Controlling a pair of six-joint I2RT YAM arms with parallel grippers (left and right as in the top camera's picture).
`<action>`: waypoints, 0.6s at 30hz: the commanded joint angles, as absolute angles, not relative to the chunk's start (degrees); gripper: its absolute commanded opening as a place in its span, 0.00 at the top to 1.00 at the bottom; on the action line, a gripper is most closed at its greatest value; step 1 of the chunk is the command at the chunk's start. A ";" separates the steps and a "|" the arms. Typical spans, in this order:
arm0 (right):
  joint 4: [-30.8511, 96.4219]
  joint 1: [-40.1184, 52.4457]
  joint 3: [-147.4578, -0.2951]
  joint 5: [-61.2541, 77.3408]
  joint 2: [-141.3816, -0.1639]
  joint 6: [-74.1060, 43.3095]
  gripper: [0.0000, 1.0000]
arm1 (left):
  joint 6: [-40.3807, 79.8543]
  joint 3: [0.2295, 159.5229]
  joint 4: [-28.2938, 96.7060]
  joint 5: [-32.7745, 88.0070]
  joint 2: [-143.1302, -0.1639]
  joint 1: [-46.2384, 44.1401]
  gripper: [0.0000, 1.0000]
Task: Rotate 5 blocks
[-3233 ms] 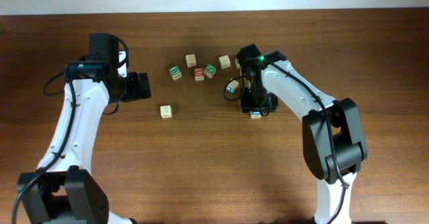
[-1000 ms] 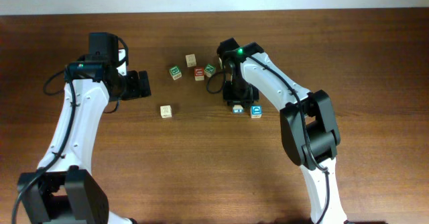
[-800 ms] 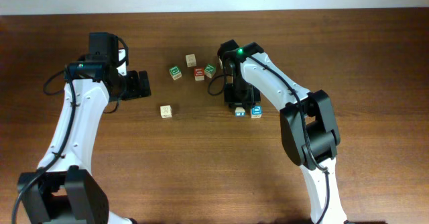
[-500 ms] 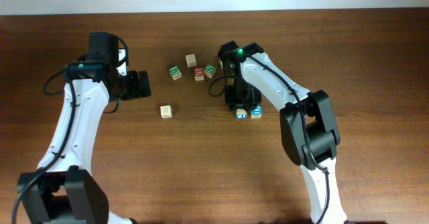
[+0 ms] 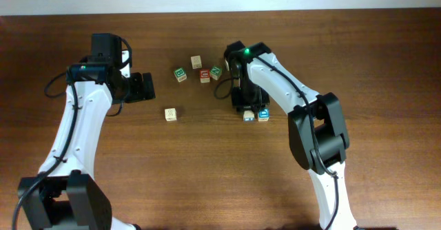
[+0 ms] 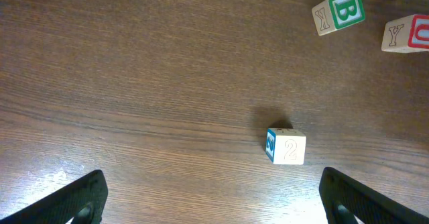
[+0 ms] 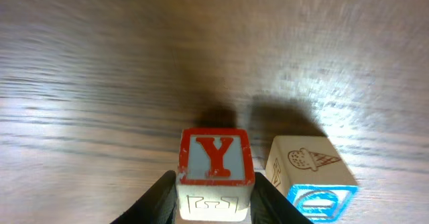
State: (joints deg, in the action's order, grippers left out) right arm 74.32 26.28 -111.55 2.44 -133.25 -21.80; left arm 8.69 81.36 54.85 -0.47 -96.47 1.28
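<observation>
My right jaws clasped the red-Y block (image 7: 214,177) by its sides, the ice-cream block (image 7: 312,177) sitting just outside them. My left jaws gaped wide, the "2" block (image 6: 287,148) lying ahead between them on the bench (image 6: 134,83).

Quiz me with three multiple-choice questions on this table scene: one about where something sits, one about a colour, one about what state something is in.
1. Where is the ice-cream block relative to the Y block?
A. Stacked on top of it.
B. Right beside it on the table.
C. Underneath it.

2. What colour is the letter on the Y block?
A. Green.
B. Black.
C. Red.

3. How does the left gripper stand?
A. Wide open, holding nothing.
B. Shut on a block.
C. Shut on nothing.

Answers: 1 B, the right wrist view shows them side by side on the wood; 2 C, the Y and its frame are red; 3 A, its fingers stand far apart, touching no block.
</observation>
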 commanded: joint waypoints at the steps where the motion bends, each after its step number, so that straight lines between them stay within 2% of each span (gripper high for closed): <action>1: 75.11 26.30 -116.84 1.30 -132.68 -19.90 0.65 | 9.41 82.17 54.76 -0.89 -96.82 1.17 0.01; 12: 78.48 28.18 -116.86 1.02 -132.70 -19.90 0.65 | 9.41 82.17 54.76 -0.89 -96.82 1.17 0.01; 18: 77.52 28.12 -111.87 -1.34 -132.70 -19.94 0.65 | 9.41 82.17 54.76 -0.89 -96.82 1.17 0.01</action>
State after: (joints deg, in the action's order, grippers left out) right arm 78.83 27.97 -114.56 0.71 -133.25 -20.32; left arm 8.69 81.36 54.85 -0.49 -96.47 1.28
